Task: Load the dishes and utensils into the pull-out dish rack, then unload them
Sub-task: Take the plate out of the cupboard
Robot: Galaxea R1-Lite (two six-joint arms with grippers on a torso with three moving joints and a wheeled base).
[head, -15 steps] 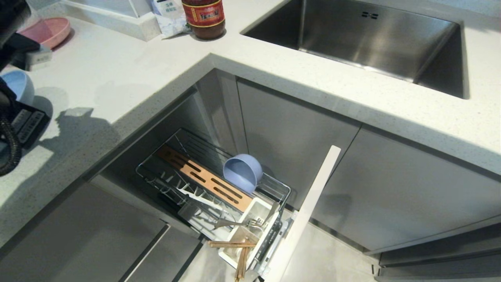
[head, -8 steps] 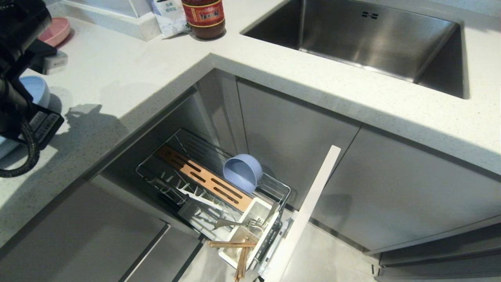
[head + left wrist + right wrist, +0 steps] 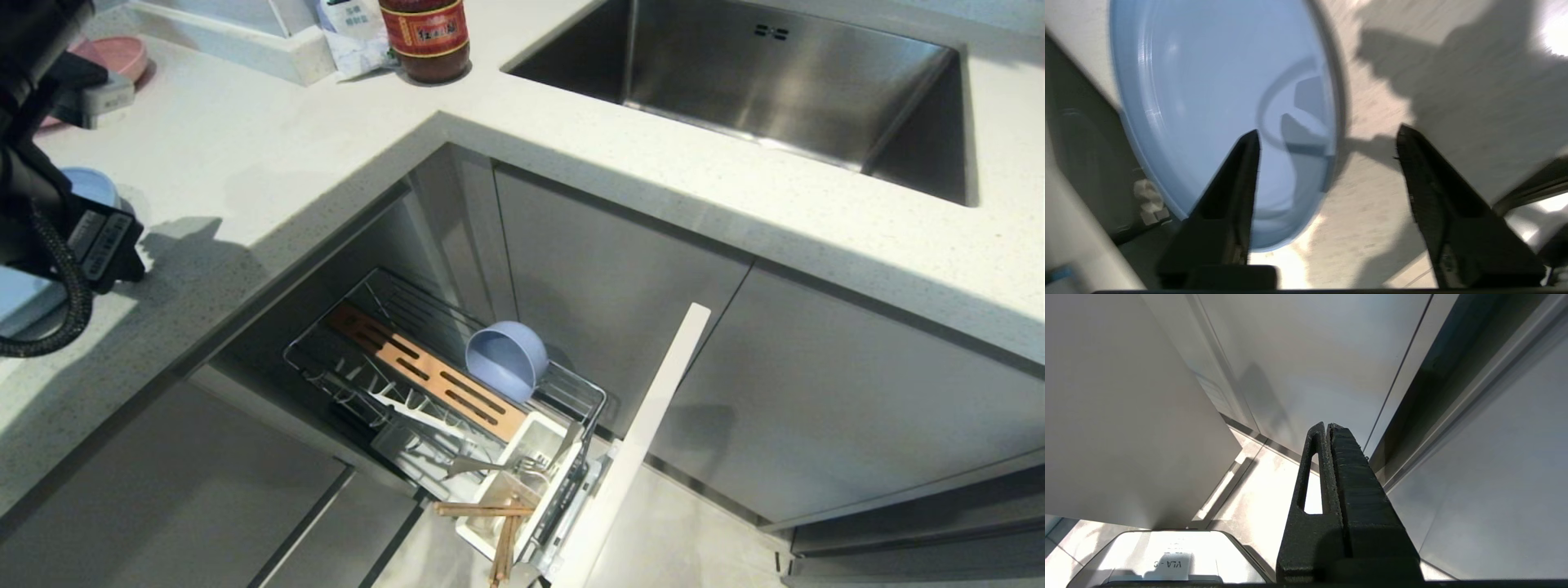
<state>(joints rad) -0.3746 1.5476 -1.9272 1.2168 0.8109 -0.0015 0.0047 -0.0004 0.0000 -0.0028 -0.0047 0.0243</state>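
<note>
Hovering with its jaws parted, the left gripper (image 3: 1327, 143) straddles the rim of the light-blue plate (image 3: 1208, 94) and holds nothing.

Lower centre of the head view, the pull-out dish rack (image 3: 445, 408) stands open, chopsticks (image 3: 490, 518) and fork (image 3: 498, 467) at its white utensil box (image 3: 531, 457), the small blue bowl (image 3: 506, 359) tipped beside the wooden strip (image 3: 424, 371). At the left edge the left arm (image 3: 49, 196) bends over the white countertop (image 3: 269, 155), the plate lying beneath it. Upper left sits a pink plate (image 3: 122, 53). The right gripper (image 3: 1329, 430) hangs beside cabinet fronts, fingers pressed together, empty.
</note>
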